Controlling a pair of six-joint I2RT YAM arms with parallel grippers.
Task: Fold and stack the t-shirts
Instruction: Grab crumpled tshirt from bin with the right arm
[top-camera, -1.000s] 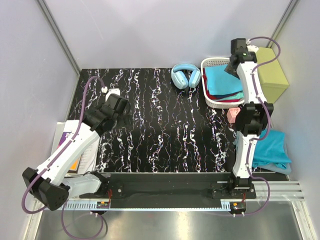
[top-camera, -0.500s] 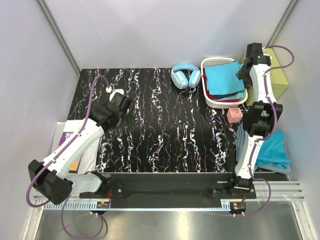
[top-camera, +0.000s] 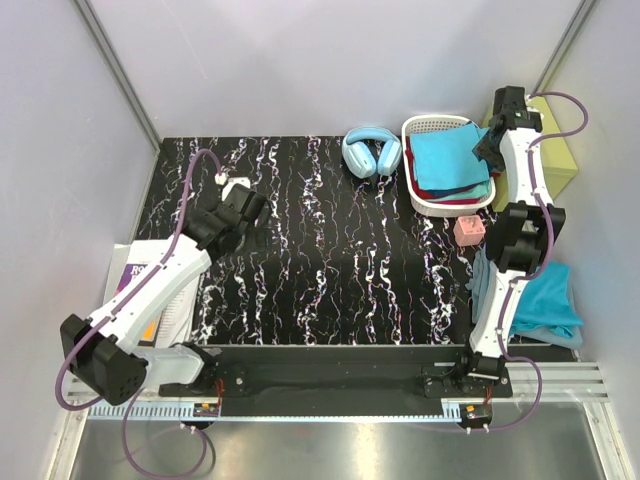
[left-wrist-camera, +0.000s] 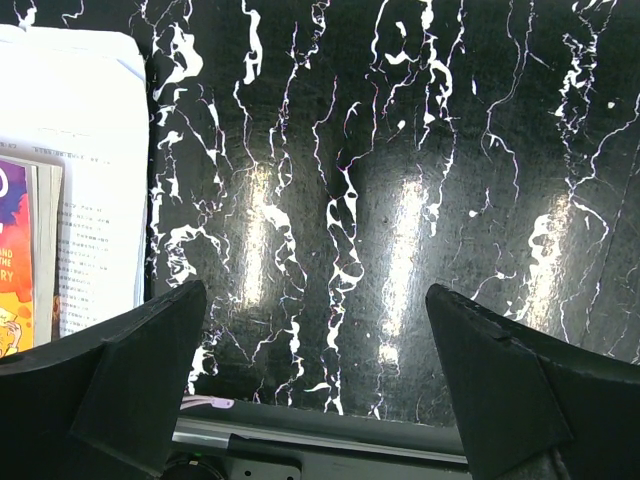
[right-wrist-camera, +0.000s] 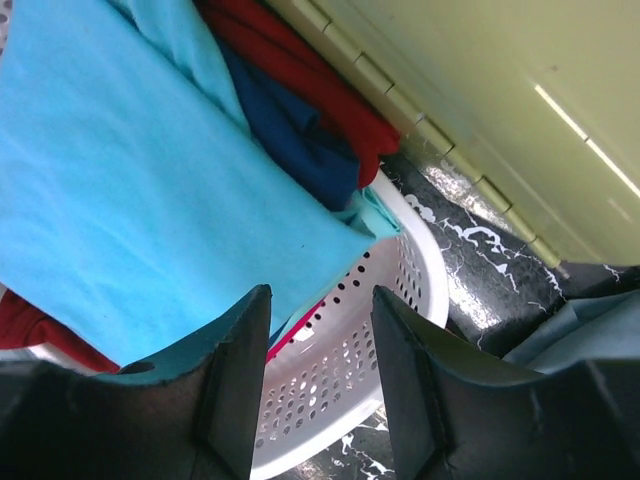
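The left end effector hangs over the bare black marbled desk, its jaws spread wide and released, grasping nothing; a white booklet lies beside it. The right end effector sits at the right rim of the white basket, jaws partly apart, straddling the edge of the top turquoise shirt without clenching it. Red and navy cloth lie beneath. Another turquoise shirt lies at the desk's right edge.

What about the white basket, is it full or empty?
Full. The white basket holds a turquoise t-shirt lying over red cloth and dark blue cloth.
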